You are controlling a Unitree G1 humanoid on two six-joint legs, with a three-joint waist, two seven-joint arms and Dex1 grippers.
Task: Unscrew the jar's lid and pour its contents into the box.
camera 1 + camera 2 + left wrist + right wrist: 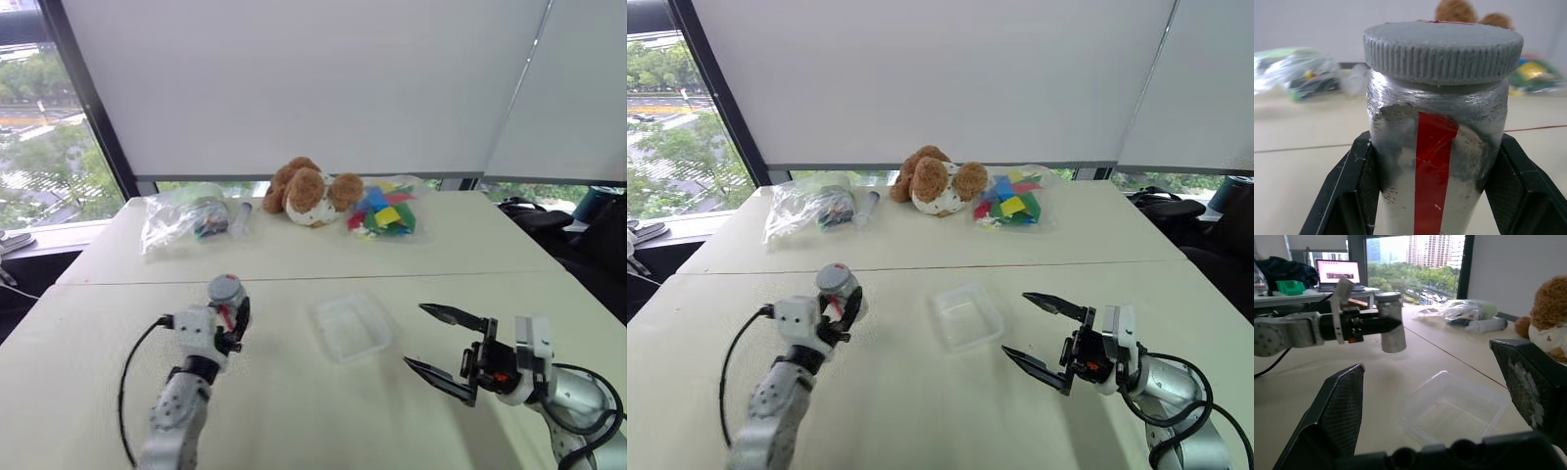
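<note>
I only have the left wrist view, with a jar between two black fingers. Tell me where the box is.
Observer: The box lies on the table, between the two arms, to the right of the jar.
Operator: Report whether the jar is off the table.
Observer: Yes; in the right wrist view it hangs clear above the tabletop, held by the left gripper.
Operator: Give me the right gripper's state.
Observer: The right gripper is open and holds nothing, beside the box.
Operator: Say what is in the box.
Observer: Nothing visible; the lid is on the jar.
</note>
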